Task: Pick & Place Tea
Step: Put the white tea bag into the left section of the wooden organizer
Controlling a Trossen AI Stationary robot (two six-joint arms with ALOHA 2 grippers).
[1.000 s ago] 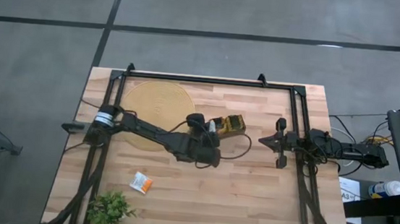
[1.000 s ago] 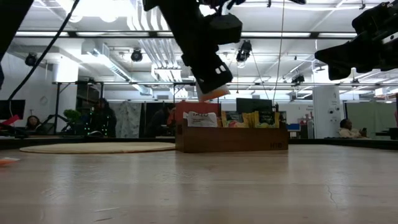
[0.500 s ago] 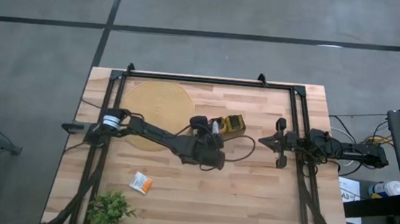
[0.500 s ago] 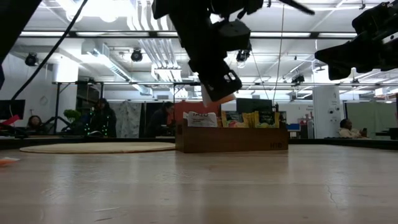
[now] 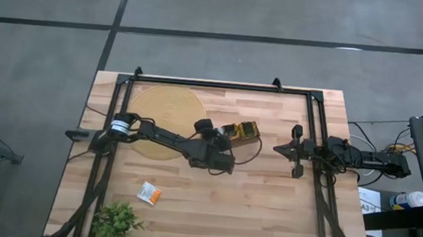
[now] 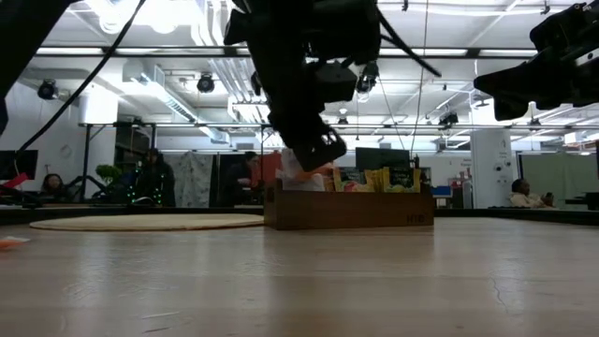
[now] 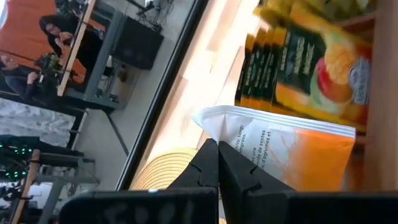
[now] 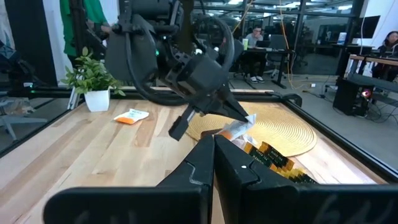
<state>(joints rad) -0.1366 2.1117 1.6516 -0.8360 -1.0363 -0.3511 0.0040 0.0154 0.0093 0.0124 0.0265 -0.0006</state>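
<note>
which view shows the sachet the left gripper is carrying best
The left wrist view: the white-and-orange sachet shows large right of centre, pinched by the left gripper. The right wrist view shows it small, the low view a sliver; the high view hides it.

Both arms are dark, near-black, built of chunky jointed segments. The left arm (image 5: 167, 139) wears a pale silver band near its shoulder, and a thin black cable loops out from its wrist. The right arm (image 5: 346, 156) is bulkier at the base, with tangled cables trailing behind. The left gripper (image 7: 217, 163) shows two slim, matte black, tapering fingers (image 7: 205, 165).
</note>
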